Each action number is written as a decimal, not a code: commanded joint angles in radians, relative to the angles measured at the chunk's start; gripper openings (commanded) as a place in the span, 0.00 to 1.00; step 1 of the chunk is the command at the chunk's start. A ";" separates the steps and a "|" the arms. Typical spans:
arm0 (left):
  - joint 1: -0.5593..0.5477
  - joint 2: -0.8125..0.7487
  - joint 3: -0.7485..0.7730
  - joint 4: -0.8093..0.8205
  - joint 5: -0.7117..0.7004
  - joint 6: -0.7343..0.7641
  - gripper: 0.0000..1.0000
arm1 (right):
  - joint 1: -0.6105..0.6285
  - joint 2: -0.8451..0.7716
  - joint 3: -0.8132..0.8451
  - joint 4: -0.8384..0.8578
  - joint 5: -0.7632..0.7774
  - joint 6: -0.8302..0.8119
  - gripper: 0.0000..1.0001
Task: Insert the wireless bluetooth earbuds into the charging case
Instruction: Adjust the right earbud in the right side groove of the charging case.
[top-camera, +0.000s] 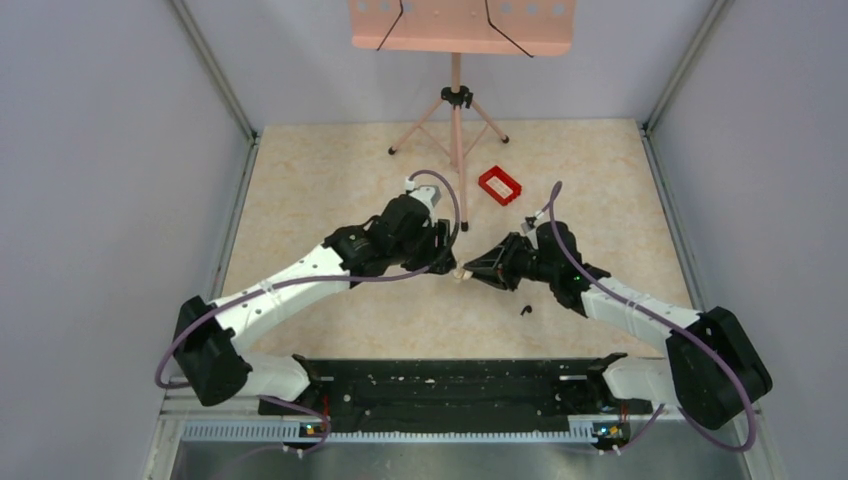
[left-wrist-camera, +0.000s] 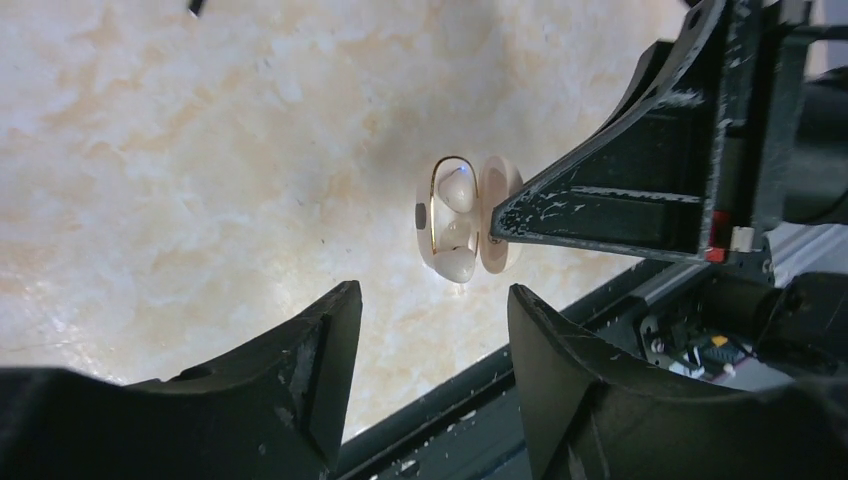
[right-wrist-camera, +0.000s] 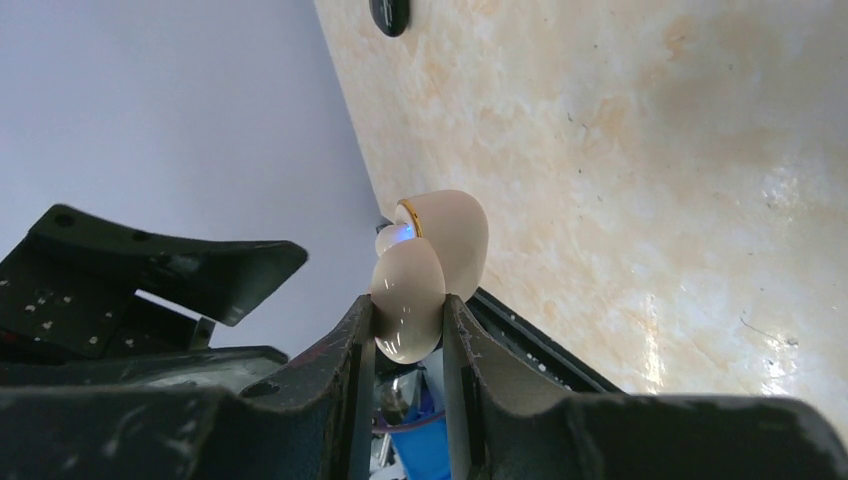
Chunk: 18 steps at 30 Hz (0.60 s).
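Two grippers are mine, and they meet near the middle of the table. My right gripper is closed on the case. The two fingers press one rounded half of it from both sides, with no free space left between them. The case is pale cream and glossy, and it stands open. The other half has a thin gold rim and points away from my right fingers, with a small blue light beside that rim. From my left wrist I look into the open half and see pale rounded shapes inside the rim. I cannot tell whether these are earbuds or only empty seats. The case is held well above the table.

My left gripper is open. Its two fingers stand well apart and hold nothing. The case is just in front of them, not between them and not touching them. From above, the case sits as a small pale spot between my two grippers.

One small black earbud lies on the table, near my right arm, on the side toward my bases and apart from the case. A red tray lies farther back on the table, well apart from both grippers.
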 joint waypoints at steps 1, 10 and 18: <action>-0.002 -0.100 -0.040 0.154 -0.126 0.021 0.61 | 0.012 0.027 0.073 0.074 0.009 0.024 0.00; 0.001 -0.105 -0.098 0.180 -0.189 -0.108 0.69 | 0.012 0.030 0.083 0.045 0.046 0.004 0.00; 0.010 0.005 0.052 -0.014 -0.151 -0.078 0.70 | 0.013 0.055 0.090 0.060 0.053 -0.002 0.00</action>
